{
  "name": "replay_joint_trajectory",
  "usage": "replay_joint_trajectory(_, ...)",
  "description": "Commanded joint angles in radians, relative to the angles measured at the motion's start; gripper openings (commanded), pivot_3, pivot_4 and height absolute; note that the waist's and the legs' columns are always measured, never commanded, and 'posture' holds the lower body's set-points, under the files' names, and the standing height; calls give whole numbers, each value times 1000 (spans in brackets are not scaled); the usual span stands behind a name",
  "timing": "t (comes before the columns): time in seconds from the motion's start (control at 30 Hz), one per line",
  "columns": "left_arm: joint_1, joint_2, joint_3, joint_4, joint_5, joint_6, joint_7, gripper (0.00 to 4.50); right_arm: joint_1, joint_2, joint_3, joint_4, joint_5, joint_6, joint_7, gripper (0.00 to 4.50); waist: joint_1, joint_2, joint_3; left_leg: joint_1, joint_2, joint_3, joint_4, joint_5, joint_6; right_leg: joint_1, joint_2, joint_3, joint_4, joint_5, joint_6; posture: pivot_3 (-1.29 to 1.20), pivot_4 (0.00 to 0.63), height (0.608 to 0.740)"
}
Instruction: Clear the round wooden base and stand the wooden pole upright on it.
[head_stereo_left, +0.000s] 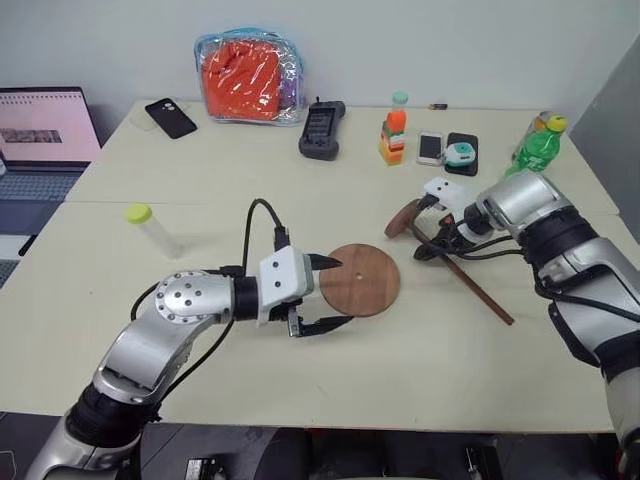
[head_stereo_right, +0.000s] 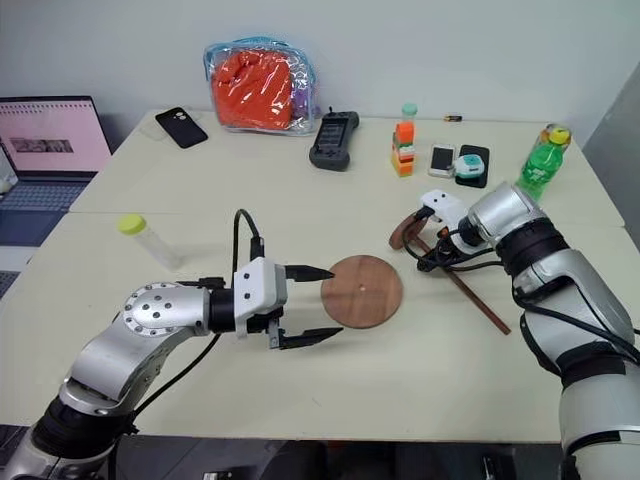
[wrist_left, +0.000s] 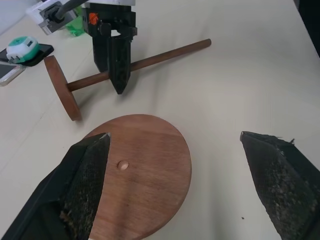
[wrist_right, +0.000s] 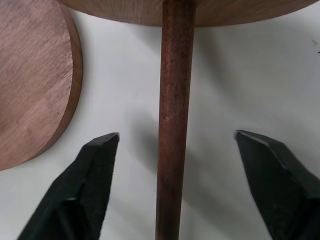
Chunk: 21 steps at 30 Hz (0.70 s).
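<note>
The round wooden base (head_stereo_left: 365, 280) lies flat mid-table with nothing on it; its small centre hole shows in the left wrist view (wrist_left: 122, 164). My left gripper (head_stereo_left: 345, 292) hovers open at the base's left edge, one finger on each side of the rim. The wooden pole (head_stereo_left: 482, 297) lies on its side to the right of the base, its end disc (head_stereo_left: 403, 218) pointing away from me. My right gripper (wrist_right: 176, 134) reaches down over the pole (wrist_right: 172, 150) near the disc. It is open, with a finger on each side of the rod and a gap to both.
A clear tube with a yellow-green cap (head_stereo_left: 150, 228) stands at the left. Along the back are a laptop (head_stereo_left: 40, 135), a black phone (head_stereo_left: 171, 117), an orange bag (head_stereo_left: 250, 75), a black handset (head_stereo_left: 322, 128), stacked blocks (head_stereo_left: 394, 138), a white phone (head_stereo_left: 430, 148) and a green bottle (head_stereo_left: 540, 148).
</note>
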Motion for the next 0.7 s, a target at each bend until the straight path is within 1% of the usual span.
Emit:
replay_joint_trajectory(0.03,3,-2,-4,-1,25,-38,-8,4346,-54,10,9,56,-62,-36,96,2703,0,0,0,0,0,0,0,0,0,0,0,0,0,0,0,0,150,740)
replay_joint_trajectory(0.13,0,-19,-17,0,34,-41,-5,4346,-66,27,1,101,-98,-46,121,2077,1,0,0,0,0,0,0,0,0,0,0,0,1,0,0,0,150,740)
replay_joint_trajectory(0.17,0,-23,-20,-1,37,-43,-7,4346,-69,32,-3,112,-108,-46,130,1727,1,0,0,0,0,0,0,0,0,0,0,0,1,0,0,0,150,740)
replay_joint_trajectory(0.23,4,-25,-24,-3,42,-46,-10,4346,-72,41,-13,127,-122,-44,139,1409,1,0,0,0,0,0,0,0,0,-1,0,0,1,0,0,0,150,740)
replay_joint_trajectory(0.3,9,-23,-24,-4,43,-47,-14,4346,-71,47,-23,134,-136,-43,146,891,0,0,0,-3,0,1,1,0,-1,-5,0,0,4,0,0,0,150,740)
replay_joint_trajectory(0.4,12,-22,-22,-1,44,-49,-20,4346,-72,58,-50,146,-141,-18,142,272,0,0,0,-5,0,3,2,1,-1,-11,-1,3,10,0,0,0,150,740)
replay_joint_trajectory(0.5,14,-21,-18,8,46,-52,-28,4346,-74,65,-79,152,-150,-9,133,239,0,0,0,-5,1,4,2,1,-1,-13,-1,4,13,0,0,0,150,740)
replay_joint_trajectory(0.6,7,-10,-4,27,42,-51,-43,4346,-105,65,-142,155,-137,19,109,239,-1,0,0,-5,1,4,2,1,-1,-13,-1,3,14,0,0,0,150,740)
replay_joint_trajectory(0.7,2,6,38,46,16,-34,-57,4346,-158,56,-234,108,-107,64,70,239,-1,1,0,-5,1,4,2,1,-1,-14,-1,4,14,0,0,0,150,740)
